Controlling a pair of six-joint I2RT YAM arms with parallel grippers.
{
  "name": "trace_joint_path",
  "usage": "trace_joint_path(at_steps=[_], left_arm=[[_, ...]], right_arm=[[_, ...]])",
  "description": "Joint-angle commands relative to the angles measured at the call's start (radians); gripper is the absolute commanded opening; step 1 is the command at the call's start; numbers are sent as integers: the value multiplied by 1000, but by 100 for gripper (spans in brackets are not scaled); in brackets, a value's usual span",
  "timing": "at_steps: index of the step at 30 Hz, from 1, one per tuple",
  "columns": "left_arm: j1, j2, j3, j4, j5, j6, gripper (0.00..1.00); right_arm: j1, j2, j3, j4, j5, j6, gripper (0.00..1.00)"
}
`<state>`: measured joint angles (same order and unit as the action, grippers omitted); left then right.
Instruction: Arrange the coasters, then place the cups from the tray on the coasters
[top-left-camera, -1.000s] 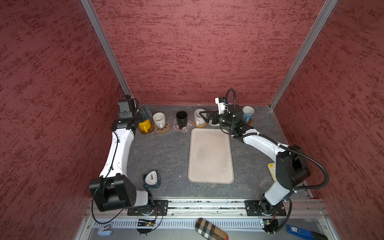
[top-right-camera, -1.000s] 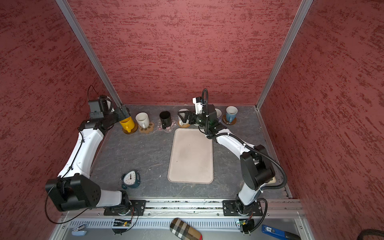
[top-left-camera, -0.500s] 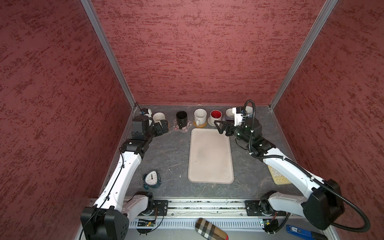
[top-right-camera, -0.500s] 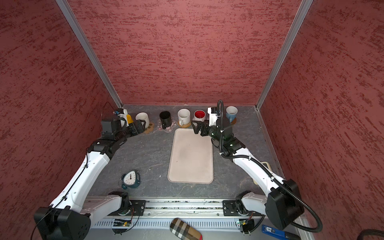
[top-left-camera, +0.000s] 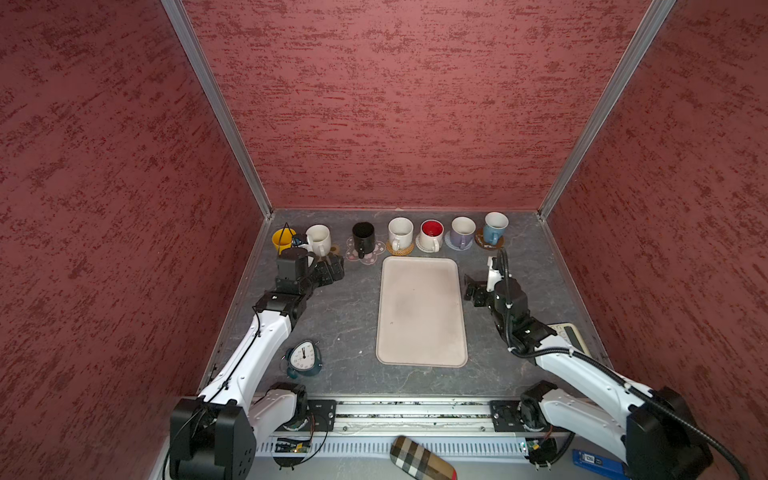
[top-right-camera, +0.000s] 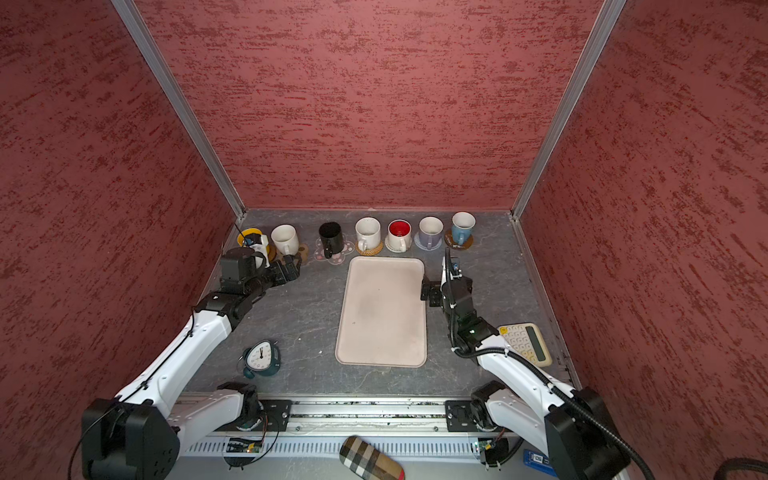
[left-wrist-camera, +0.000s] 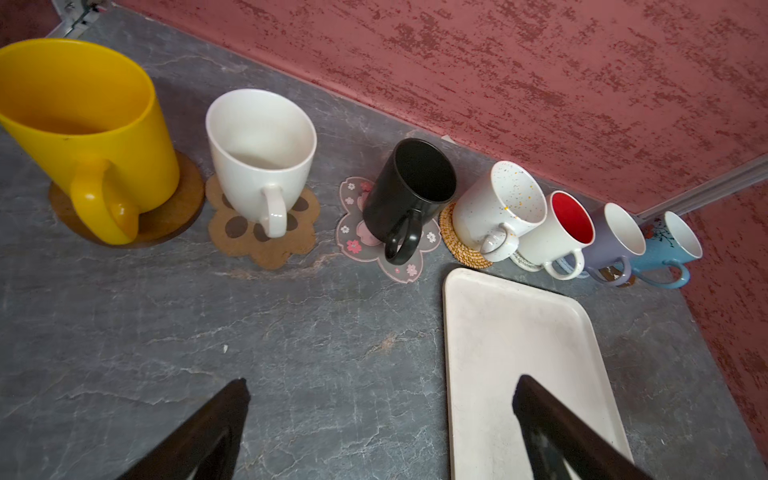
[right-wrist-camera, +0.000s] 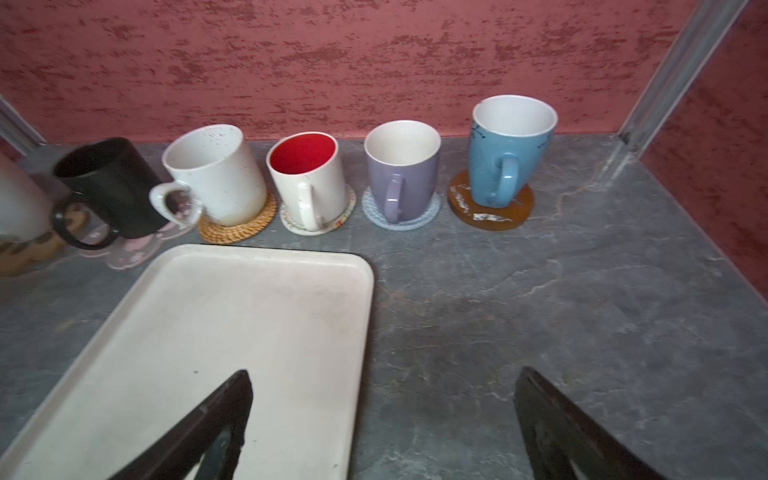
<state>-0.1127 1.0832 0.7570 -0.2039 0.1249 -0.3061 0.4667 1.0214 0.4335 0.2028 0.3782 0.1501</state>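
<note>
Several cups stand in a row along the back wall, each on a coaster: yellow (top-left-camera: 282, 240) on a brown disc (left-wrist-camera: 174, 216), white (left-wrist-camera: 259, 158) on the paw (left-wrist-camera: 257, 249), black (top-left-camera: 363, 237) on the pink flower (left-wrist-camera: 353, 245), speckled white (right-wrist-camera: 216, 174) on rattan (right-wrist-camera: 241, 232), red-inside (right-wrist-camera: 307, 174), lavender (right-wrist-camera: 403, 174), and blue (right-wrist-camera: 511, 149) on a brown disc (right-wrist-camera: 490, 216). The beige tray (top-left-camera: 422, 311) lies bare. My left gripper (top-left-camera: 334, 268) hangs open in front of the white cup. My right gripper (top-left-camera: 471, 291) is open beside the tray's right edge. Neither holds anything.
A teal alarm clock (top-left-camera: 303, 359) stands front left beside my left arm. A cream calculator (top-right-camera: 525, 343) lies front right, partly under my right arm. A plaid case (top-left-camera: 422, 459) rests below the front rail. Red walls close in the back and both sides.
Both arms have drawn back from the cup row toward the front. The left gripper left the yellow cup; the right one moved down beside the tray's right edge.
</note>
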Motion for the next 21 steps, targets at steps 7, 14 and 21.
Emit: trace_joint_path(at_steps=[7, 14, 21], left_arm=[[0, 70, -30, 52, 18, 231, 100], [68, 140, -52, 104, 52, 274, 100], [179, 307, -40, 249, 173, 241, 100]], right_arm=[[-77, 105, -6, 231, 144, -152, 99], [-219, 214, -28, 419, 124, -160, 99], [-326, 371, -29, 541, 112, -119, 99]])
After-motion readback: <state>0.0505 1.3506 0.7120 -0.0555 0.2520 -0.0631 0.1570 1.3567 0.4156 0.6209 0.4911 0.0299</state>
